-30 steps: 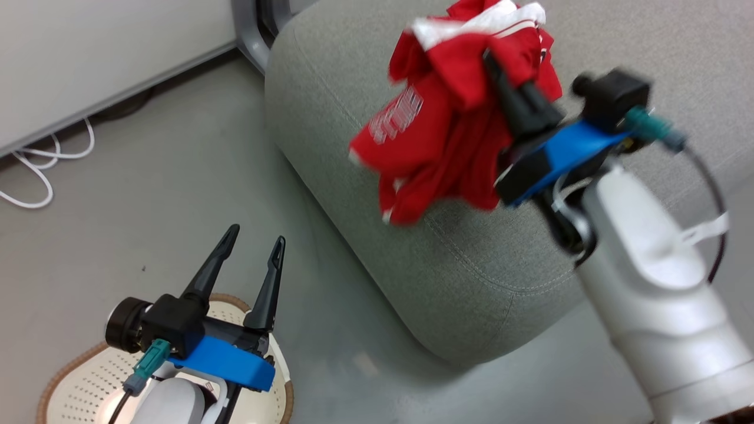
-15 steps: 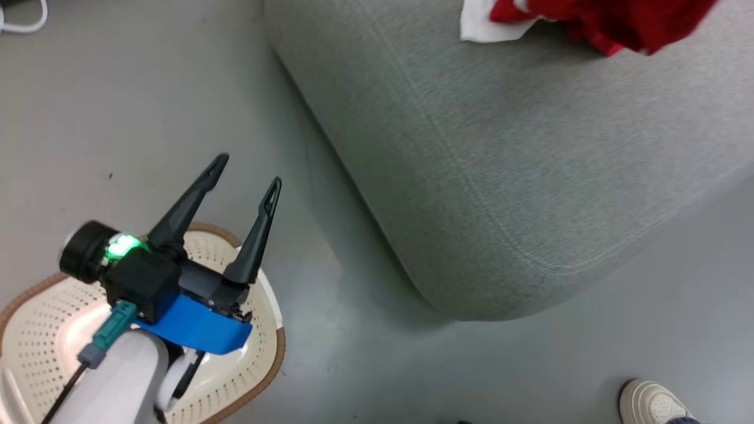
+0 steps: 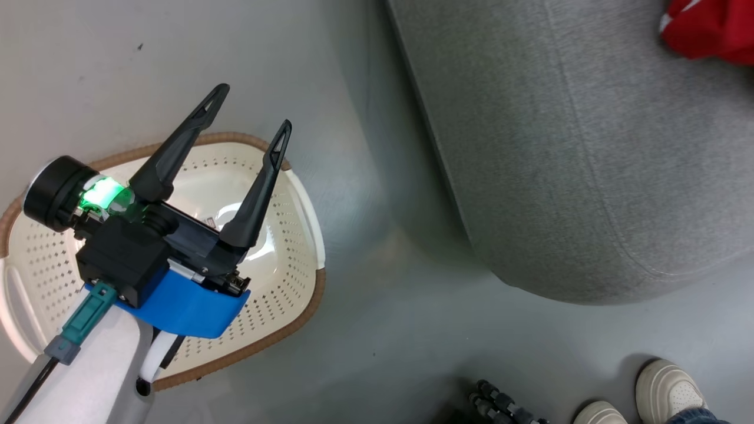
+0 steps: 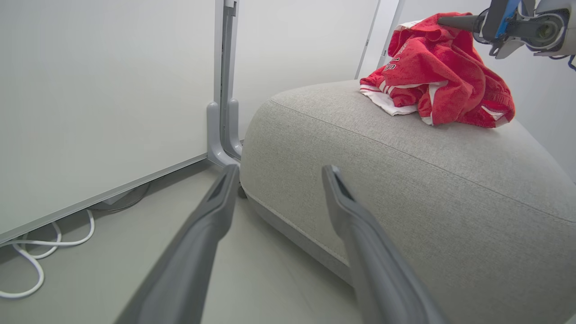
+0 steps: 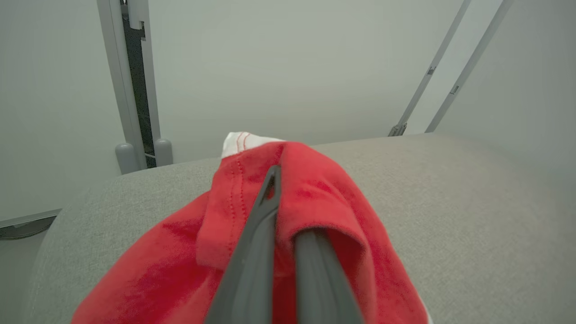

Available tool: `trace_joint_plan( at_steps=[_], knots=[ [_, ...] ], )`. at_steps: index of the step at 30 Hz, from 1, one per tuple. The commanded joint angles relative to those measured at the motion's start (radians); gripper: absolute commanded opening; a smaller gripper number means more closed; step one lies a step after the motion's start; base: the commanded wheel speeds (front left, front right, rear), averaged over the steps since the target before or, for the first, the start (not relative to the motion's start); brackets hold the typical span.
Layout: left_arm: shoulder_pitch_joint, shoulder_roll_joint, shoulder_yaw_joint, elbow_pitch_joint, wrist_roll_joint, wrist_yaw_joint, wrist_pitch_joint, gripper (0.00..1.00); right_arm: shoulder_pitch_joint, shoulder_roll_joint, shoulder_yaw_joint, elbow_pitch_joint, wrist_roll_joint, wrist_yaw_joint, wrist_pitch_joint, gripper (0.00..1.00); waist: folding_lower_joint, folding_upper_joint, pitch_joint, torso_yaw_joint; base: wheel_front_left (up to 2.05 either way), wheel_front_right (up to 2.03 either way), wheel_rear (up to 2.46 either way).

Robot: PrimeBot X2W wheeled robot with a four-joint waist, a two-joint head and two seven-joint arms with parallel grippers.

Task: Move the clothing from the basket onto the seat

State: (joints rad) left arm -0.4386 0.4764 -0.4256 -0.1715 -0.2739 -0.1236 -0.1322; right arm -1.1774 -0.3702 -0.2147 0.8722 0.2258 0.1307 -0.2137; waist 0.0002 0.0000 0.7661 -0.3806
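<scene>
The red clothing with white trim lies bunched on top of the grey seat, its upper fold lifted. My right gripper is shut on that fold; in the right wrist view the red cloth wraps around the closed right gripper. A corner of the clothing shows at the top right of the head view on the seat. My left gripper hangs open and holds nothing above the cream basket, whose perforated inside shows bare around the arm. The left gripper points toward the seat's side.
A person's pale shoes stand on the grey floor at the lower right, beside a dark jointed object. A white wall panel with a grey post stands behind the seat, and white cables lie on the floor.
The head camera has swung down toward the basket. The clothing, which hung from my right gripper at the seat's edge, now rests on the seat. The left gripper stays open.
</scene>
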Motion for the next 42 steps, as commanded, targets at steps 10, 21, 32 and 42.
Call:
trace_joint_plan(
  at_steps=[10,21,32,42],
  knots=[
    [-0.023,-0.001,-0.011,0.007,0.003,0.009,-0.012,1.00,-0.015,0.025,-0.045,0.109,-0.060,0.000,-0.032,0.00,-0.0002,0.0000,0.035,0.033,0.00,0.00,0.00],
    [-0.027,-0.017,-0.025,0.041,-0.007,0.013,-0.030,1.00,-0.007,0.039,-0.059,0.148,-0.085,0.000,-0.044,0.29,-0.0002,0.0000,0.005,0.033,0.00,0.00,0.00],
    [-0.030,-0.024,-0.037,0.066,-0.021,0.015,-0.052,1.00,-0.010,0.044,-0.072,0.175,-0.103,0.000,-0.049,1.00,-0.0002,0.0000,-0.031,0.045,0.00,0.00,0.00],
    [0.000,-0.048,-0.040,0.113,-0.041,0.025,-0.090,1.00,0.038,0.073,-0.082,0.189,-0.099,0.000,-0.052,1.00,-0.0002,0.0000,-0.110,0.048,0.00,0.00,0.00]
  ],
)
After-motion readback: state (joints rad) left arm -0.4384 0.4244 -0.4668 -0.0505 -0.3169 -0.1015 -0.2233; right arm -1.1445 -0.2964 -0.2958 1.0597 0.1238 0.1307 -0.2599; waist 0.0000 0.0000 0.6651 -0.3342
